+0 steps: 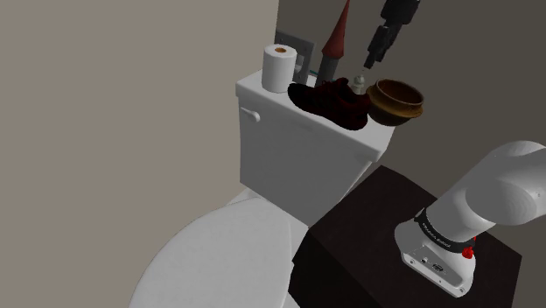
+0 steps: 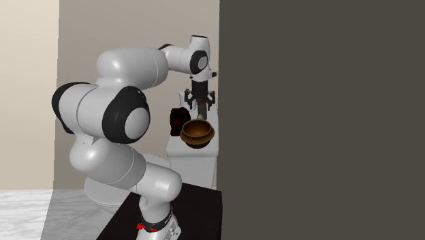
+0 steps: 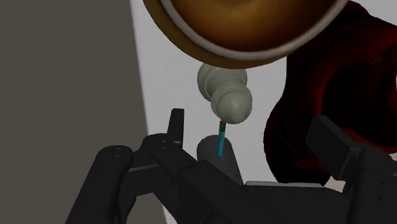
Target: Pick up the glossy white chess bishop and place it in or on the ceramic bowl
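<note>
Fingers (image 3: 175, 130): spread apart, touching nothing.
Gripper (image 1: 371, 59): at 12 o'clock above the bishop, shoulder view.
Bishop (image 1: 359, 85): pale, upright on the toilet tank (image 1: 297, 153).
Bowl (image 1: 395, 99): brown, just beside the bishop at 3 o'clock.
Dark red lump (image 1: 332, 101): at 9 o'clock.
Paper roll (image 1: 280, 67): at 10 o'clock, farther off.

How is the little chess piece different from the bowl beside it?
The chess bishop is pale whitish; the bowl is shiny brown. The bishop is slim and upright; the bowl is wide and round. The bishop is much smaller than the bowl. Both sit on the toilet tank.
</note>
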{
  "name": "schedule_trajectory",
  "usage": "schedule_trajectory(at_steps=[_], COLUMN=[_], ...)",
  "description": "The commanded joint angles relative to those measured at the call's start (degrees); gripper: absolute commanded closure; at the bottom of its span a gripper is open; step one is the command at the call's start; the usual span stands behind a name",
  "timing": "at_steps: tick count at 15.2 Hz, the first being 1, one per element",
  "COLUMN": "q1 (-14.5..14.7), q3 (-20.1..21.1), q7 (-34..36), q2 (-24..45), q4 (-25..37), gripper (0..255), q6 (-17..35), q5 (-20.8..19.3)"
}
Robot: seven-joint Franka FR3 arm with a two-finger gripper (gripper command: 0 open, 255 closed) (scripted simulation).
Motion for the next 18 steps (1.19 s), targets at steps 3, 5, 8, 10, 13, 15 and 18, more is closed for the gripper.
schedule_trajectory(at_steps=[3,5,8,10,13,15,18], q1=[0.91,0.94,1.00,1.03,1.03,1.03,1.03], q3=[-0.09,-0.12,-0.18,-0.21,-0.21,-0.21,-0.20], q7=[-3.45,-3.47,-3.52,-3.55,-3.55,-3.55,-3.55], q2=[-4.67,-4.17,-3.31,-2.80,-2.80,-2.80,-2.81], q4=[-11.28,-12.43,-14.07,-14.89,-14.89,-14.89,-14.89], gripper=[0,0,0,0,0,0,255], q6=[14.96,16.61,19.11,20.44,20.44,20.44,20.43], q5=[-0.35,-0.32,-0.27,-0.23,-0.23,-0.23,-0.23])
